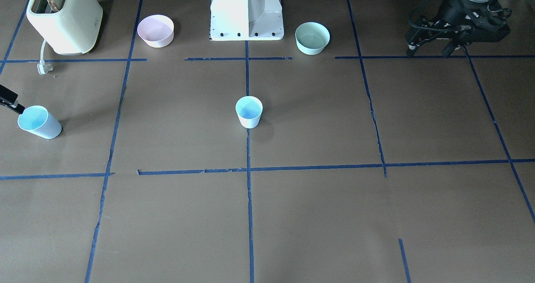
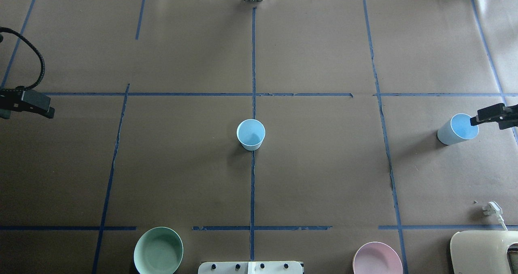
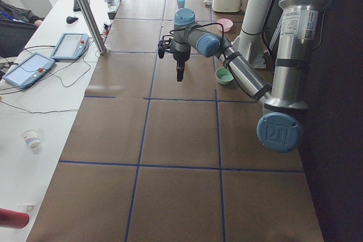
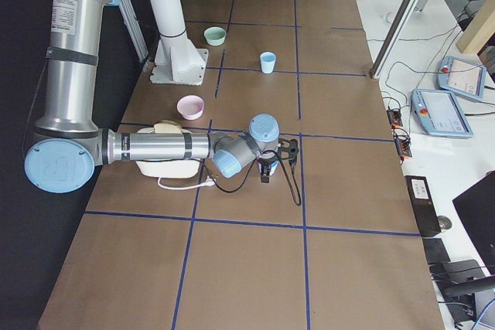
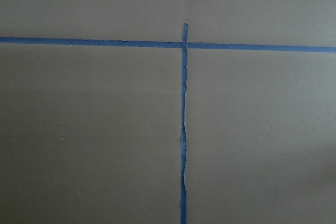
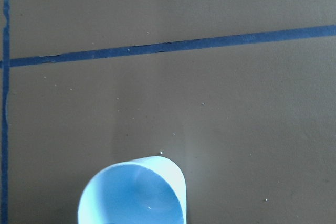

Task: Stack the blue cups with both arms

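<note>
One blue cup (image 2: 251, 134) stands upright at the table's middle, also seen in the front view (image 1: 249, 112). The second blue cup (image 2: 456, 130) stands near the table's right edge and also shows in the front view (image 1: 39, 122) and low in the right wrist view (image 6: 134, 195). My right gripper (image 2: 474, 121) reaches in from the right, one fingertip at this cup's rim (image 1: 17, 107). I cannot tell whether it grips. My left gripper (image 1: 430, 49) (image 2: 47, 112) hangs above the far left of the table, fingers apart and empty, far from both cups.
A mint green bowl (image 2: 158, 250) and a pink bowl (image 2: 377, 260) sit near the robot's white base (image 1: 246, 13). A cream toaster (image 1: 64, 17) with its plug (image 2: 493, 208) stands at the right near corner. Blue tape lines cross the brown paper.
</note>
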### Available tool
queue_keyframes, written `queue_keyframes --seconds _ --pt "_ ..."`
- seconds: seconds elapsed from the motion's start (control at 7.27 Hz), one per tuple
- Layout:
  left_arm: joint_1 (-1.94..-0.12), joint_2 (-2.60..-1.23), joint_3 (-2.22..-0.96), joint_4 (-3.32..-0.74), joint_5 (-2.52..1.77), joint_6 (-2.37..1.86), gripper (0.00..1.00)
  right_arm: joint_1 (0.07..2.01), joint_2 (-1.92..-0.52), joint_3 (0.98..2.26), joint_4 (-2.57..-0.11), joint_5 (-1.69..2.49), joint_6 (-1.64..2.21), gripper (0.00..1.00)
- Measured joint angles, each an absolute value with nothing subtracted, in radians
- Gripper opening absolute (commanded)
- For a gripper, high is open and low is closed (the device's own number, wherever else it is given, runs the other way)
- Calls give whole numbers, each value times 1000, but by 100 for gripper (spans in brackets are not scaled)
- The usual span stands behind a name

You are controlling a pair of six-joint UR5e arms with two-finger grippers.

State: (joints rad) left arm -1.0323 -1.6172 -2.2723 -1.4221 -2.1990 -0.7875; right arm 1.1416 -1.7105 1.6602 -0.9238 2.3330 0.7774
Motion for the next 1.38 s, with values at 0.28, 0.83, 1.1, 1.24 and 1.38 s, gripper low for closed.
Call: queue_keyframes --seconds 0.28,0.83,1.1,1.24,1.38 --pt "-1064 -1607 -2273 -1408 -2208 -772 100 1096 -1705 1621 -922 2297 782 98" --pt "-1172 -1564 -2246 -1344 -2210 -535 100 1060 -1691 1605 -921 2290 783 0" --pt "-1221 -1544 -2193 -1342 -2210 -424 100 1060 -1678 1610 -920 2297 782 0" --pt "-1252 -1541 -2147 -1345 -2210 -353 100 1063 -1675 1622 -921 2310 782 0" --pt "-1292 -1541 -2096 -1347 -2213 -269 100 1070 -1673 1645 -925 2332 784 0"
